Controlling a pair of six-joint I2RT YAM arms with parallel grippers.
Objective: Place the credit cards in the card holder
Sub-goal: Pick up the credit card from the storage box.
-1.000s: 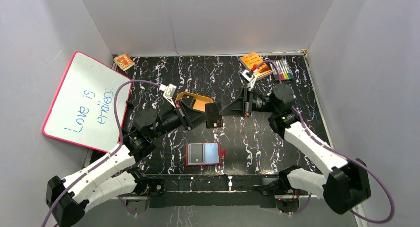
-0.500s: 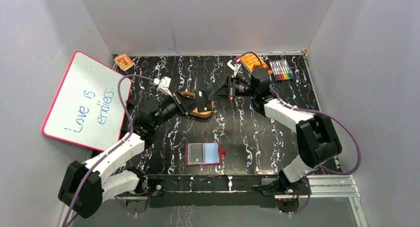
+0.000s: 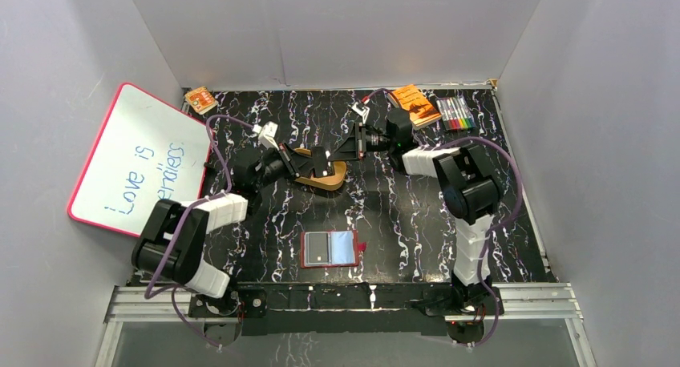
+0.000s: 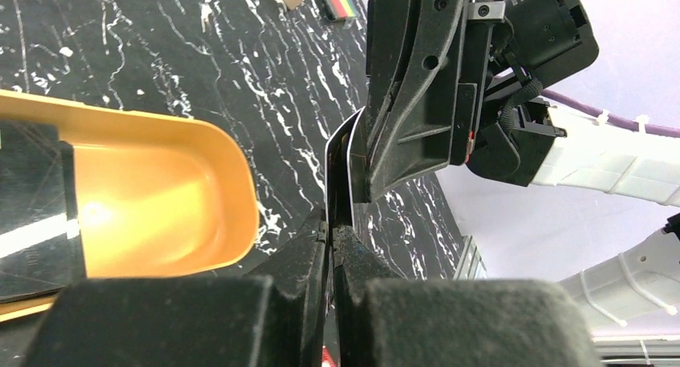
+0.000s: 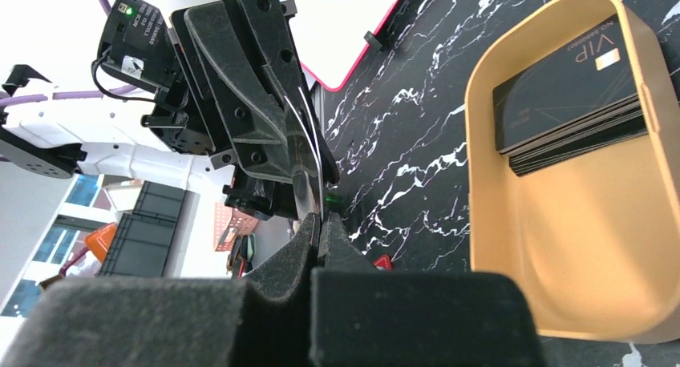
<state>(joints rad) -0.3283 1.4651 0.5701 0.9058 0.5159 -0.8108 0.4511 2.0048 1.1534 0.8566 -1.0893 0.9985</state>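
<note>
Cards in play: two black cards [image 4: 340, 171] seen edge-on, slightly bowed and parting, held in the air between the two tools, above the dish.
Left tool [image 4: 331, 232]: clenched on the near end of one card, its dark pads pressed together around the thin edge.
Right tool [image 5: 317, 227]: clamped on the other card, facing the left one nose to nose.
Stacked cards [image 5: 571, 110]: a black pile lying inside the dish at one end, the top one printed "VIP".
Dish [image 3: 333, 177]: tan and oval, at the middle of the counter, directly under the meeting tools.
Card holder [image 3: 329, 248]: red, lying open and flat near the front edge, grey-blue pockets up, well apart from both tools; one dark card shows in its left half.
Surroundings: whiteboard [image 3: 136, 167] leaning at the left; orange booklet [image 3: 414, 104] and markers [image 3: 455, 112] in the far right corner.
</note>
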